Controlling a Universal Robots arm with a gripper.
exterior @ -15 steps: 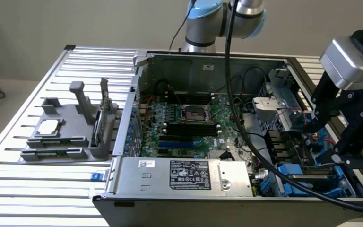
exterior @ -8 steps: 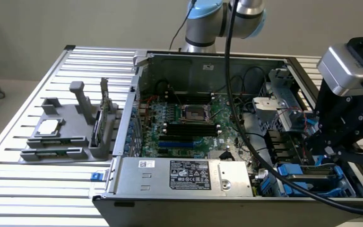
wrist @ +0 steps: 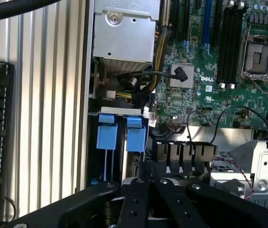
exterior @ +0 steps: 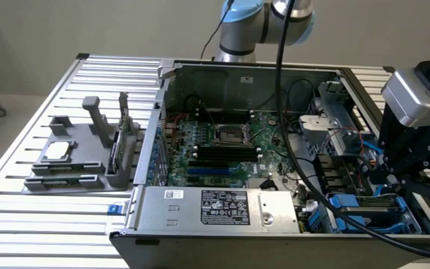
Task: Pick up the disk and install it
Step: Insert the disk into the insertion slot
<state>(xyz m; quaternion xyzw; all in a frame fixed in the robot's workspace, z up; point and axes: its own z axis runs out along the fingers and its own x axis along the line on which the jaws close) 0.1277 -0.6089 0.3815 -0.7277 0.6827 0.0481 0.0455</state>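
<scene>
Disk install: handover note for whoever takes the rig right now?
Gripper: down inside the open computer case, right over the drive bay in the exterior view's lower right corner. Cannot tell whether it grips anything.
Disk: standing in that bay, blue rail tabs up, next to the power supply box.
Done: disk is off the table and in the bay.
Left: full seating not confirmed; the pictures don't settle it.

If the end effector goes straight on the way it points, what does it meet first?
Probably the blue-railed disk in the corner of the computer case, directly below the end effector. Depth is unclear, so they may touch already.
</scene>
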